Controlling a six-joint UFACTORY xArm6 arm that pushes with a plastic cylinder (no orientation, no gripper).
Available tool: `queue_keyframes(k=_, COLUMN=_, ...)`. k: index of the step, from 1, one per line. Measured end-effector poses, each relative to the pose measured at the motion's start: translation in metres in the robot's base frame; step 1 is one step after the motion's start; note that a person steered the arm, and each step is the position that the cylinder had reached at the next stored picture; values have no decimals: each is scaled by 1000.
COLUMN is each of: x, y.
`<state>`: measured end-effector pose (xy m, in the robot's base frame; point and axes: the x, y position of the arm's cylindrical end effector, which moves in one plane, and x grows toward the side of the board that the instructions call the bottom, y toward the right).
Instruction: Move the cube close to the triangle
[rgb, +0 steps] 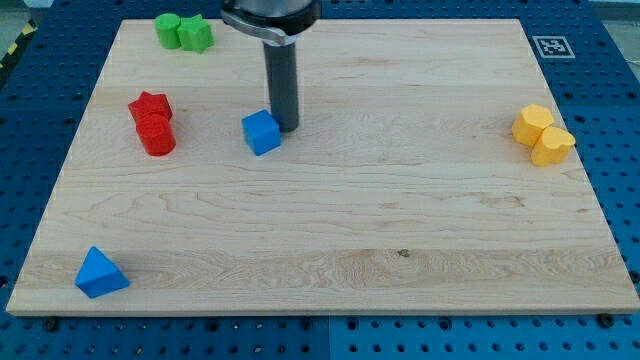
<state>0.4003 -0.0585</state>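
Observation:
A blue cube (261, 132) lies on the wooden board (400, 220), left of its middle. A blue triangle (100, 273) lies near the board's bottom left corner, far from the cube. My tip (285, 127) stands just to the right of the cube, at its upper right side, touching it or very nearly so. The dark rod rises from there to the view's top.
Two red blocks (152, 122), a star shape and a cylinder, sit left of the cube. Two green blocks (184, 32) sit at the top left edge. Two yellow blocks (543, 134) sit near the right edge. A marker tag (551, 46) is at the top right corner.

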Motion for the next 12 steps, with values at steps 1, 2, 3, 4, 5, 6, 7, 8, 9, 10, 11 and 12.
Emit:
queue_keyframes(k=1, x=-8, y=-24)
queue_keyframes(k=2, x=-2, y=-49)
queue_keyframes(k=3, x=17, y=-53)
queue_keyframes(k=4, x=27, y=-34)
queue_keyframes(k=5, x=49, y=-30)
queue_keyframes(k=6, x=73, y=-37)
queue_keyframes(k=7, x=100, y=-22)
queue_keyframes(k=8, x=129, y=-29)
queue_keyframes(k=9, x=134, y=-57)
queue_keyframes(k=10, x=114, y=-51)
queue_keyframes(k=11, x=99, y=-55)
queue_keyframes(k=12, x=111, y=-77)
